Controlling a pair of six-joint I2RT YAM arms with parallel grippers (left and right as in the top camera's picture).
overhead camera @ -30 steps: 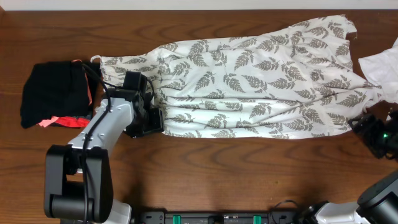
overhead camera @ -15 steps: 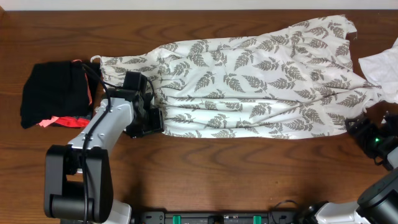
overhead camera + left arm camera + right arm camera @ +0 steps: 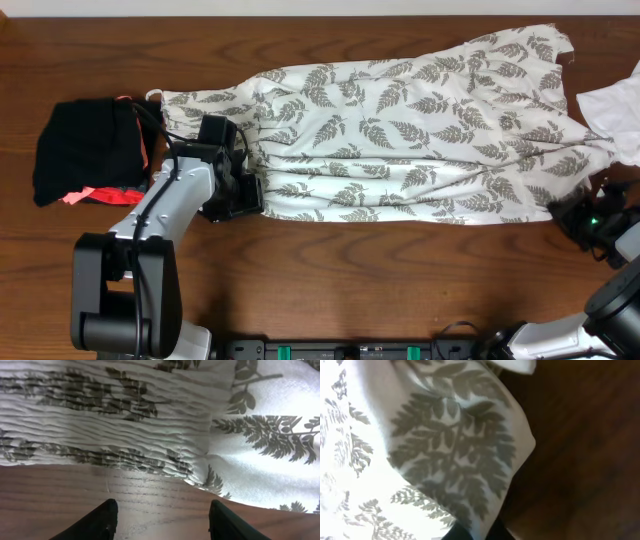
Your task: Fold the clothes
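Observation:
The clothes, a white dress (image 3: 400,130) with a grey-green fern print, lie spread flat across the table, the gathered top at the left and the wide skirt at the right. My left gripper (image 3: 237,196) is open at the near edge of the gathered part. In the left wrist view its gripper (image 3: 162,521) frames bare wood just short of the dress (image 3: 150,420). My right gripper (image 3: 566,212) sits at the skirt's near right corner. The right wrist view shows that gripper (image 3: 482,533) shut on the hem of the dress (image 3: 445,450).
A black bundle with coral-pink trim (image 3: 90,150) lies at the far left, close to the dress's straps. A plain white cloth (image 3: 612,108) sits at the right edge, touching the skirt. Brown wood table (image 3: 400,270) runs along the near side.
The right gripper has slid left onto the skirt's near right corner and shut on the hem. The left arm and the dress's body have stayed still.

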